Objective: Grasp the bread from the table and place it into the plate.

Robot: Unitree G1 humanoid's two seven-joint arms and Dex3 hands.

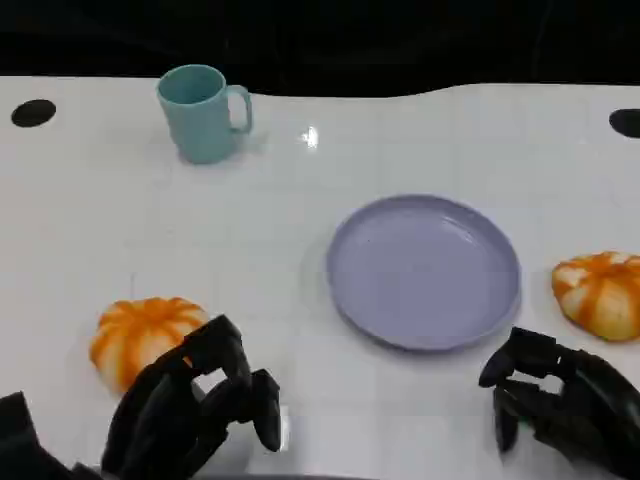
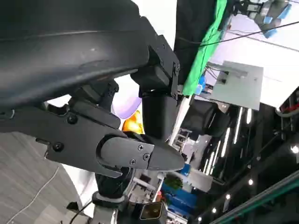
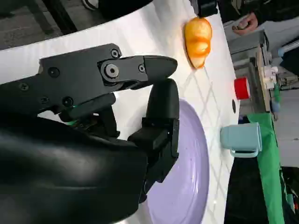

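Two orange-and-white breads lie on the white table. One bread (image 1: 140,335) is at the near left, the other bread (image 1: 600,292) at the right edge. The purple plate (image 1: 425,272) sits between them with nothing in it. My left hand (image 1: 190,405) hovers just in front of the left bread, its fingers nearly closed and overlapping the bread's near side, holding nothing. My right hand (image 1: 560,400) is near the front edge, below the right bread and apart from it, its fingers loosely bent around nothing. The right wrist view shows a bread (image 3: 198,35) and the plate (image 3: 187,177) beyond the fingers (image 3: 161,107).
A teal mug (image 1: 203,112) stands at the far left of the table, also seen as the mug (image 3: 240,139) in the right wrist view. A red object (image 3: 240,87) and a person's hand (image 3: 245,21) are beyond the table's edge.
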